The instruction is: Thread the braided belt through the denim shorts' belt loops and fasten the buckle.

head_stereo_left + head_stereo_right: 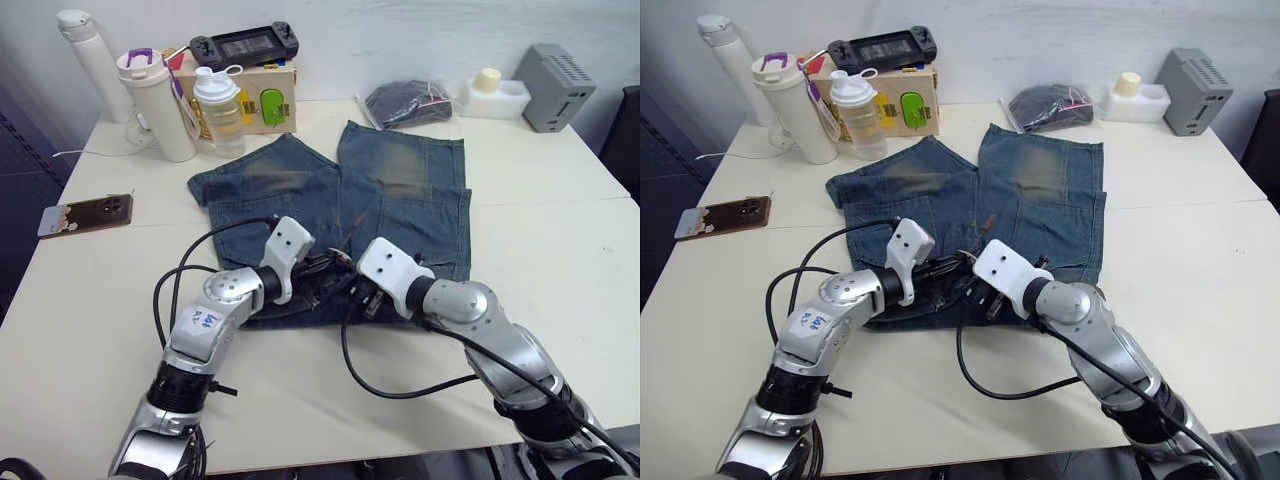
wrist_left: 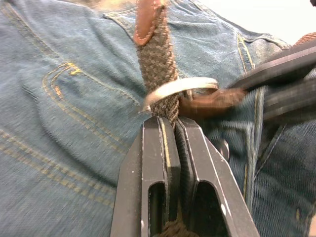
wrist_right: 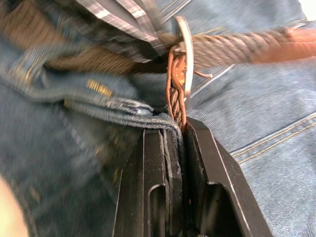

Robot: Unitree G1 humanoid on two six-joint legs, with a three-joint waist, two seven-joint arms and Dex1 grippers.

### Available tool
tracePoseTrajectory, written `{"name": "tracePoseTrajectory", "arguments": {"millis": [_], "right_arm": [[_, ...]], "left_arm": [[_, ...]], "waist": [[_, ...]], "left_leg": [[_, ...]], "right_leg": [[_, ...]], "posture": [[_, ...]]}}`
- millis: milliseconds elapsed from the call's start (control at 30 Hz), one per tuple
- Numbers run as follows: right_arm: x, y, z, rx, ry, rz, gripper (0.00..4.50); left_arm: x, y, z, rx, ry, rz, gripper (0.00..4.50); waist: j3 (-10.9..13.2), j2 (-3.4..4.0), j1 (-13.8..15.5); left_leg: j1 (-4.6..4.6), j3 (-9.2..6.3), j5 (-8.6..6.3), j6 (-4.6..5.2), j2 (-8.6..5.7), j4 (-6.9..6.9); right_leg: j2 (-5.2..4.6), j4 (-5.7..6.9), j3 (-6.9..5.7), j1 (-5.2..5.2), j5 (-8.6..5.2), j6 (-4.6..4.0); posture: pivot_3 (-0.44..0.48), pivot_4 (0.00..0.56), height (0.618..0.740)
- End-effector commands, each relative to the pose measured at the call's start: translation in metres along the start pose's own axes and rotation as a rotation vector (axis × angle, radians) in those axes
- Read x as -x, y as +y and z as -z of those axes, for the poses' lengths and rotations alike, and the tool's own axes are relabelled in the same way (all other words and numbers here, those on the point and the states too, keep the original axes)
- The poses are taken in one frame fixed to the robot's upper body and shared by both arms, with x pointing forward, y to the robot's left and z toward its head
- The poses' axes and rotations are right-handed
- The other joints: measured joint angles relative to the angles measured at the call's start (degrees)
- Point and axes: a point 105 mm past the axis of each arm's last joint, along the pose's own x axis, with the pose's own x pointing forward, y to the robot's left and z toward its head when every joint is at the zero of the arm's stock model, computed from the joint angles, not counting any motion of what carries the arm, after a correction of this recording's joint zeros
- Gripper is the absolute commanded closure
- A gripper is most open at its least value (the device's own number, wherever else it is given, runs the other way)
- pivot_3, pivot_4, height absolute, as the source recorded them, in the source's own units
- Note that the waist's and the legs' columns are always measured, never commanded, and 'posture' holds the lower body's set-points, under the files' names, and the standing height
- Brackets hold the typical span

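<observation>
Braided belt runs along the waistband of the denim shorts, which lie flat in the middle of the frame on the pale table, legs pointing toward the top of the picture. Both arms meet at the waistband, just below the centre of the head views. The left gripper has its jaws pressed together on the woven strap, just short of the buckle; the strap passes through that silver frame and ends in a brown leather tip near the top of the left wrist view. The right gripper pinches the belt's leather-wrapped buckle end together with the edge of the denim waistband, its jaws closed tight on them, the metal frame standing on edge right above the fingertips. From there the braid stretches away to the upper right of the right wrist view.

Along the top of the frame stand a white bottle, a white tumbler with a purple loop, a clear shaker bottle and a wooden box carrying a black game console. A dark bundle in a clear bag lies upper right of centre, next to a white holder and a grey box. A phone rests at the left edge.
</observation>
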Motion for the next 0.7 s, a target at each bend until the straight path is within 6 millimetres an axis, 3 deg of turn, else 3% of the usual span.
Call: {"name": "tracePoseTrajectory", "arguments": {"millis": [33, 100, 133, 167, 333, 467, 600, 700], "right_arm": [[0.005, 0.008, -0.016, 0.044, -0.077, -0.046, 4.03], [0.011, 0.005, -0.018, 0.035, -0.098, -0.047, 3.04], [0.017, 0.001, -0.02, 0.036, -0.112, -0.049, 2.76], [0.024, -0.004, -0.022, 0.041, -0.127, -0.051, 2.15], [0.056, -0.026, -0.037, 0.059, -0.222, -0.087, 0.2], [0.062, -0.049, -0.048, 0.196, -0.255, -0.022, 0.2], [0.038, -0.057, -0.028, 0.516, -0.138, 0.047, 0.2], [0.024, -0.057, -0.019, 0.653, -0.107, 0.048, 0.2]], "left_arm": [[-0.004, -0.002, -0.014, -0.049, -0.054, 0.017, 4.5], [-0.004, -0.002, -0.012, -0.05, -0.051, 0.018, 4.5], [-0.004, -0.002, -0.011, -0.049, -0.05, 0.019, 4.5], [-0.005, -0.003, -0.01, -0.051, -0.048, 0.021, 4.5], [-0.006, -0.002, -0.008, -0.118, -0.031, 0.022, 4.5], [-0.007, -0.001, -0.009, -0.199, -0.024, 0.022, 4.5], [-0.008, -0.002, -0.015, -0.28, -0.047, 0.022, 4.5], [-0.007, -0.003, -0.019, -0.361, -0.057, 0.02, 4.5]], "waist": [[0.0, 0.0, 0.05], [0.0, 0.0, 0.1], [0.0, 0.0, 0.12], [0.0, 0.0, 0.12], [0.01, -0.01, 0.35], [0.01, -0.01, 0.25], [0.01, -0.02, 0.23], [0.01, -0.02, 0.27]], "left_leg": [[0.0, 0.0, 0.0, 0.0, 0.0, 0.0], [0.0, 0.0, 0.0, 0.0, 0.0, 0.01], [0.0, 0.0, 0.0, 0.0, 0.0, 0.01], [0.0, 0.0, 0.0, 0.0, 0.0, 0.02], [-0.03, -0.02, 0.0, 0.01, -0.02, 0.1], [-0.02, -0.02, 0.0, 0.01, 0.01, 0.07], [-0.01, 0.0, 0.0, 0.01, -0.01, 0.04], [-0.02, 0.03, 0.01, 0.01, -0.02, 0.05]], "right_leg": [[0.0, -0.01, 0.0, 0.0, 0.0, 0.0], [-0.01, -0.03, 0.0, 0.02, 0.0, 0.0], [-0.01, -0.04, -0.01, 0.02, 0.0, 0.0], [-0.01, -0.04, -0.01, 0.02, 0.0, 0.0], [-0.04, -0.34, -0.09, 0.12, 0.03, 0.06], [-0.03, -0.36, -0.19, 0.12, 0.03, 0.06], [-0.05, -0.34, -0.18, 0.11, 0.03, 0.06], [-0.07, -0.32, -0.18, 0.08, 0.03, 0.06]], "posture": [[0.0, 0.15, 0.682], [0.0, 0.15, 0.682], [0.0, 0.15, 0.682], [0.0, 0.15, 0.682], [0.0, 0.15, 0.682], [0.0, 0.15, 0.682], [0.0, 0.15, 0.682], [0.0, 0.15, 0.682]]}}
